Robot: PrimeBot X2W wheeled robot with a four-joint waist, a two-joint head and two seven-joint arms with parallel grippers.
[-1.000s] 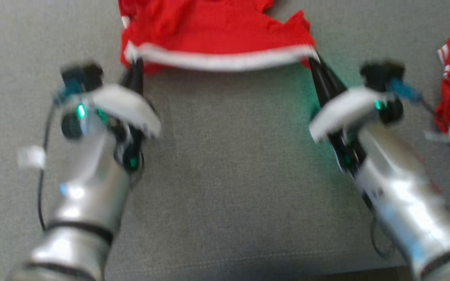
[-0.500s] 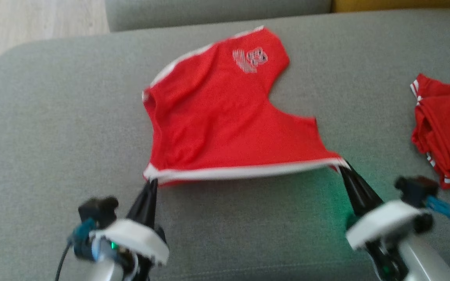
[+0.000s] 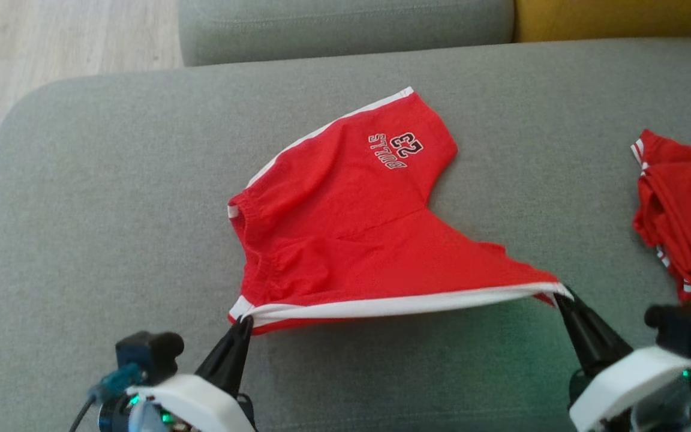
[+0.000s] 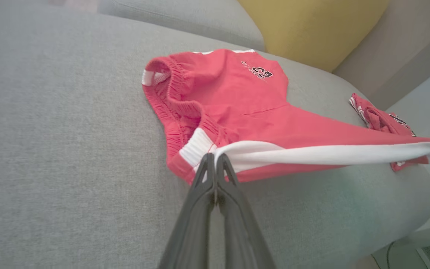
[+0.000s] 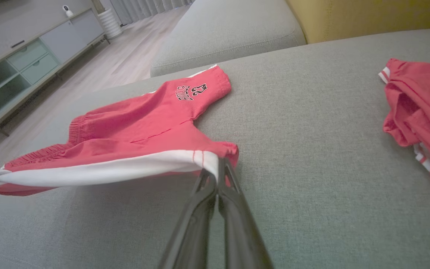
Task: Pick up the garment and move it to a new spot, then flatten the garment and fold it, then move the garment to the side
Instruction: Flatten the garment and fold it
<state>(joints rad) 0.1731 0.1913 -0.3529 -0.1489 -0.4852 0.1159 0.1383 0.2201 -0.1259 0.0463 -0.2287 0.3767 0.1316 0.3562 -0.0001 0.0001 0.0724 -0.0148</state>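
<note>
The garment (image 3: pixel 345 228) is a pair of red shorts with white side stripes and a number print, lying on the grey sofa cushion (image 3: pixel 111 210). Its near edge, a white stripe, is lifted and stretched taut between both grippers. My left gripper (image 3: pixel 242 323) is shut on the stripe's left end, at the waistband corner (image 4: pixel 200 147). My right gripper (image 3: pixel 561 294) is shut on the stripe's right end, at the leg hem. The left wrist view shows the garment (image 4: pixel 237 108) with my left gripper (image 4: pixel 215 158) pinching it; the right wrist view shows the garment (image 5: pixel 140 127) in my right gripper (image 5: pixel 217 164).
A second red garment (image 3: pixel 681 210) lies crumpled at the cushion's right side. A yellow cushion (image 3: pixel 609 18) and another grey seat (image 3: pixel 345 27) stand behind. Wooden floor (image 3: pixel 51 42) lies beyond the cushion's left edge. A low cabinet (image 5: pixel 24 56) stands across the room.
The head camera has tilted up, so the whole garment has come into the picture. Both grippers keep their hold on the stripe's ends, and the shorts lie more spread on the cushion.
</note>
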